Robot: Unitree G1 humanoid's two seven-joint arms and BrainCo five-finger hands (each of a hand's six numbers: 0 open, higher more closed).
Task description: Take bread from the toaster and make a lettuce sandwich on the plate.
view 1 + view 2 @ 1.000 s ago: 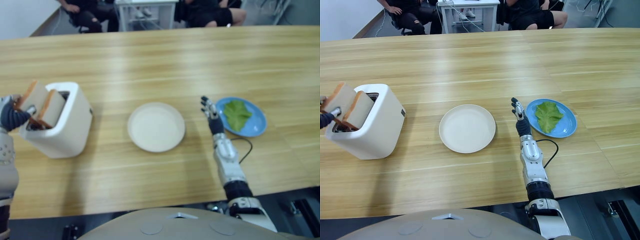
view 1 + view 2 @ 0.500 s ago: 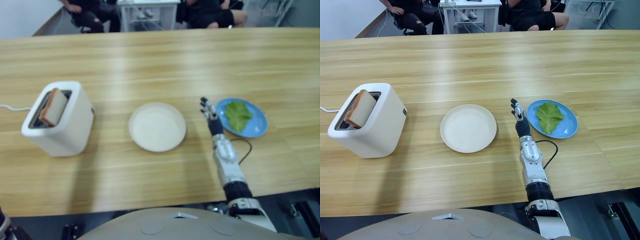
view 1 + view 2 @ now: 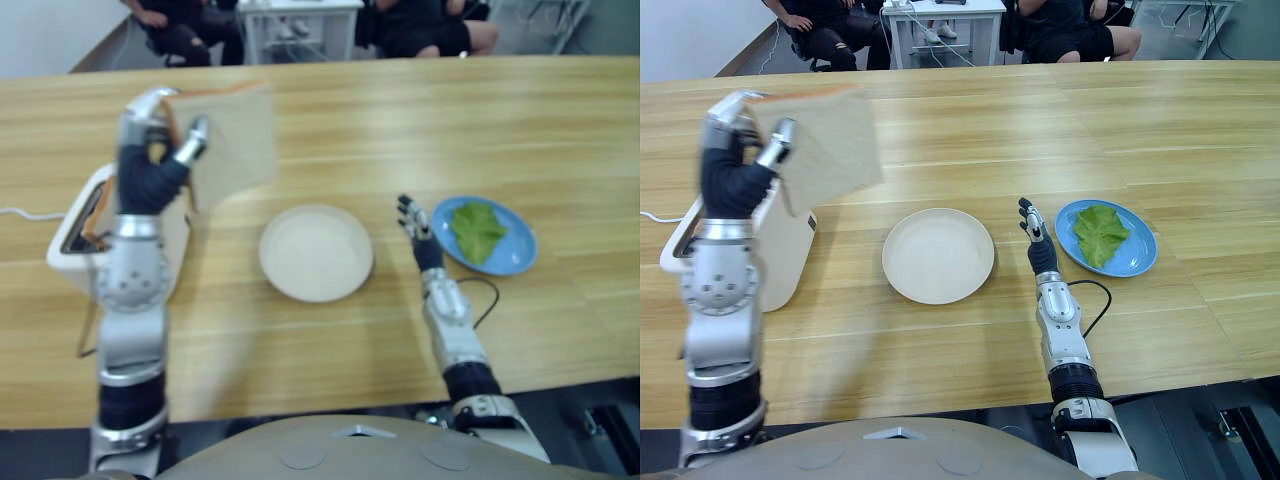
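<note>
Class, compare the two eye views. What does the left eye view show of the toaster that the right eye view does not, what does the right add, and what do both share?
Left eye view: the toaster's top slot, left of the raised forearm, with a second slice standing in it.
Right eye view: the toaster's side wall, right of the forearm, with a small dark mark.
Both: the left hand holding a bread slice up, the bare plate at centre, and the open right hand upright beside the blue plate with lettuce.

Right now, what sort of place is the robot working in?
Probably an office or lab room rather than a home kitchen: a long wooden conference-style table, a white desk on the floor behind it, and the toaster and plate set out like demo props.
</note>
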